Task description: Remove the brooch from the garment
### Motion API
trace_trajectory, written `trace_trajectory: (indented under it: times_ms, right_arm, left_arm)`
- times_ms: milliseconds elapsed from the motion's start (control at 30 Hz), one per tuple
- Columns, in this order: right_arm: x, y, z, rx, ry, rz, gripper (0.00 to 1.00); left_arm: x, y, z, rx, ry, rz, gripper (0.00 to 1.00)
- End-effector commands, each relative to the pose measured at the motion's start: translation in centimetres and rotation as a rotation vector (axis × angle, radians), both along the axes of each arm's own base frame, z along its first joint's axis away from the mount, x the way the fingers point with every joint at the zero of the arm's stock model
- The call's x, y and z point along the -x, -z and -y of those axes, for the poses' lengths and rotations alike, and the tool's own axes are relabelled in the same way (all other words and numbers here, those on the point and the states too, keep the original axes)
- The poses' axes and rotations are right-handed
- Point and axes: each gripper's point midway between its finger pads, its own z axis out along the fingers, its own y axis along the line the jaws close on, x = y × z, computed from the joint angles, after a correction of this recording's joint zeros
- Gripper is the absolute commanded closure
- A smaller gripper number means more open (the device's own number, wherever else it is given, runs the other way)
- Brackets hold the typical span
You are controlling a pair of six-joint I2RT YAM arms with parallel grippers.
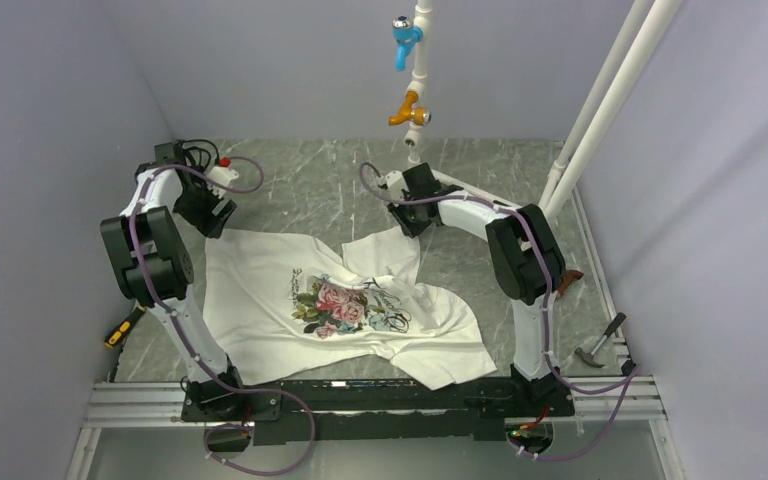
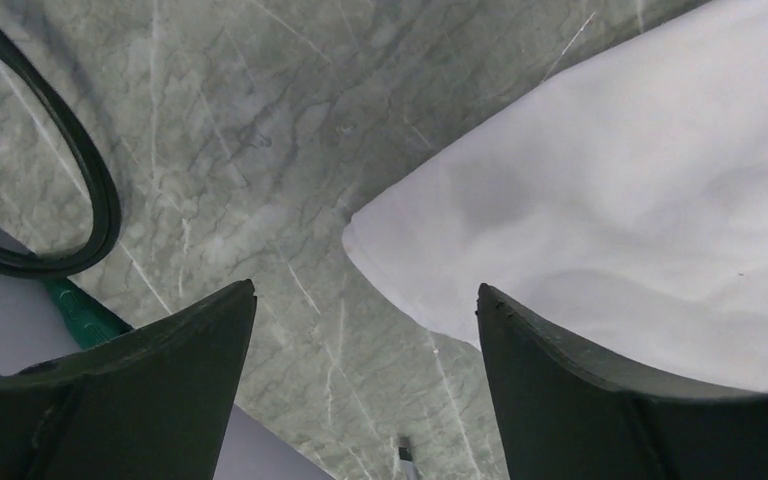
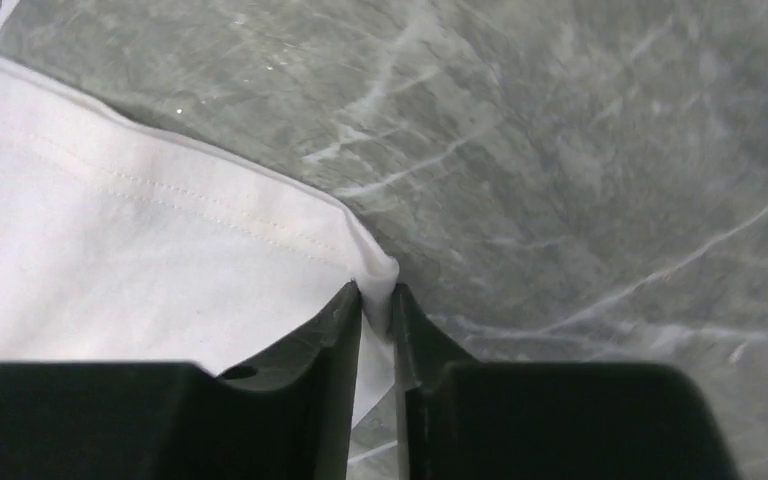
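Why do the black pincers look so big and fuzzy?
Left wrist view: the open left pincer is very close, so it looms big and soft. Right wrist view: the right pincer, nipping the shirt, does too; the table looks smeary. Top view: evenly lit, sharp.

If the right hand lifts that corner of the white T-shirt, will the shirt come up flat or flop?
Probably flop: the T-shirt lies rumpled and folded over itself, so it looks limp. It seems light, since the right hand pinches just one hemmed corner. The rest would likely drag behind.
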Motion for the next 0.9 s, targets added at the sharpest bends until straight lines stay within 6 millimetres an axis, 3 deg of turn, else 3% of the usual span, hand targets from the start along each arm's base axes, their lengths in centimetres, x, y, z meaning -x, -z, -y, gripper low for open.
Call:
trace_trajectory:
  times_ms: [0, 33, 133, 367, 400, 867]
  right_arm:
    - [0.2, 0.8, 0.7, 0.125, -0.092, 0.077, 0.92]
    - [-0.3, 0.7, 1.0, 0.149, -0.090, 0.097, 1.00]
    - [-2.3, -0.4, 2.0, 0.201, -0.059, 0.195, 1.00]
    - [-7.3, -5.0, 2.4, 0.240, -0.018, 0.483, 1.00]
    - [-7.9, -5.5, 2.6, 0.252, -0.009, 0.519, 1.00]
    - [-15.2, -11.0, 6.8, 0.462, 0.197, 0.870, 1.00]
  left_arm:
    - [0.8, 1.8, -0.2, -0.005, 0.035, -0.056, 0.18]
    - [0.9, 2.0, -0.2, -0.005, 0.033, -0.064, 0.23]
    - [0.8, 2.5, -0.3, 0.000, 0.023, -0.071, 0.39]
    - [-0.8, 1.8, -0.6, 0.037, -0.022, -0.042, 0.97]
    - [-1.2, 1.7, -0.9, 0.032, -0.032, -0.034, 1.00]
    - [-7.5, -2.0, -5.1, -0.031, -0.193, 0.205, 1.00]
